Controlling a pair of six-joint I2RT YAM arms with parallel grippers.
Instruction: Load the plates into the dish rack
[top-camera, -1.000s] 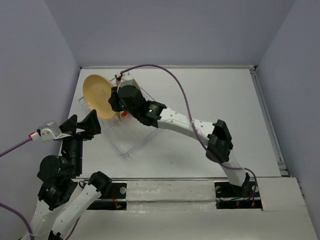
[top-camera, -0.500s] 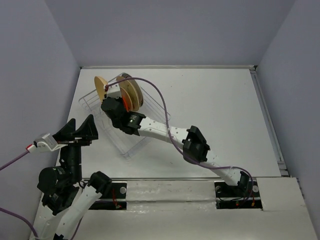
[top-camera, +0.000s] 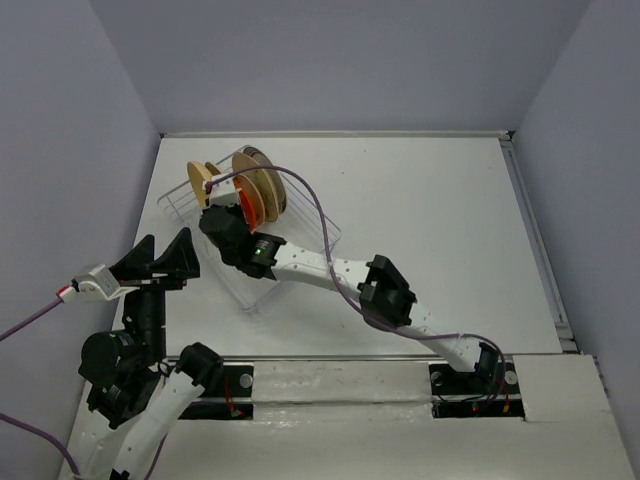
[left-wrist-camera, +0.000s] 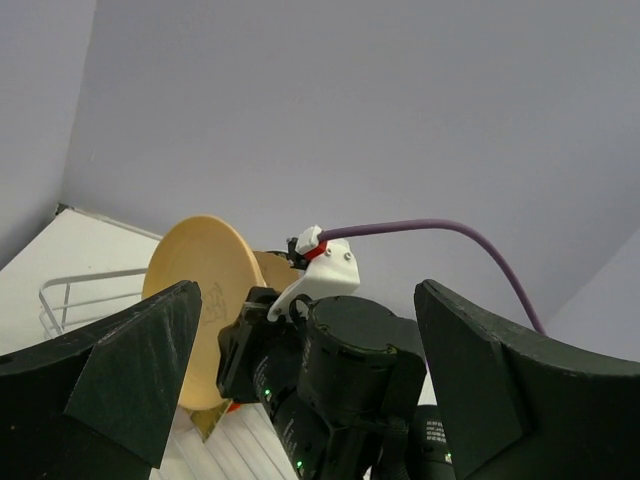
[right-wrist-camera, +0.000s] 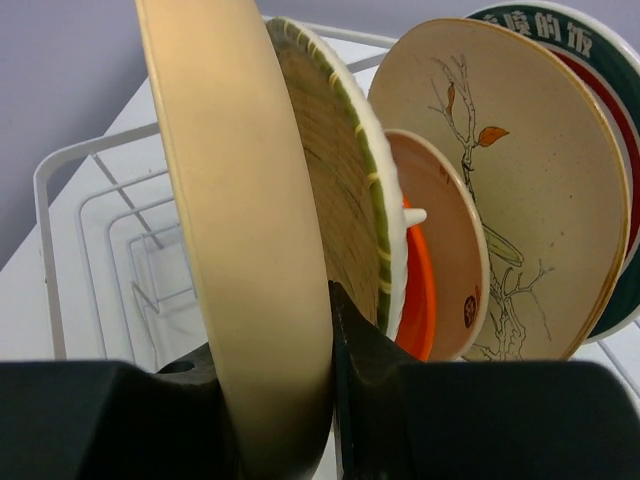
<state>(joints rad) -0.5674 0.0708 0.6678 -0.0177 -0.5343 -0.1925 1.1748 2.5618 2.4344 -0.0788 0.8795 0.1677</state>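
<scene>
Dish rack (top-camera: 178, 205): wire basket on the white table (top-camera: 430, 200), set at an angle, toward the far left.
Rack contents: five plates stand on edge in one row, faces parallel.
Row order, right wrist view, near to far: ribbed plate (right-wrist-camera: 345, 190) with green rim; orange-red plate (right-wrist-camera: 420, 300), mostly hidden; small pinkish-tan plate (right-wrist-camera: 450, 240); branch-pattern plate (right-wrist-camera: 530, 170); green-rimmed plate (right-wrist-camera: 605, 110).
Plain tan plate (right-wrist-camera: 240, 200): upright at the near end of that row, just beside the ribbed plate, over the rack's far-left end.
Seating: the lower edge is hidden behind the fingers; it cannot be told whether it rests on the wires.
Right gripper (right-wrist-camera: 280, 390): narrowed onto the lower edge of the plain tan plate, one finger on each face.
Left gripper (top-camera: 163, 255): jaws spread wide, holding nothing, raised off the table just left of the rack, pointing at the right wrist.
Plate count: six in all; five in the row, one in the gripper.
Rack count: one.
Arm count: two.
</scene>
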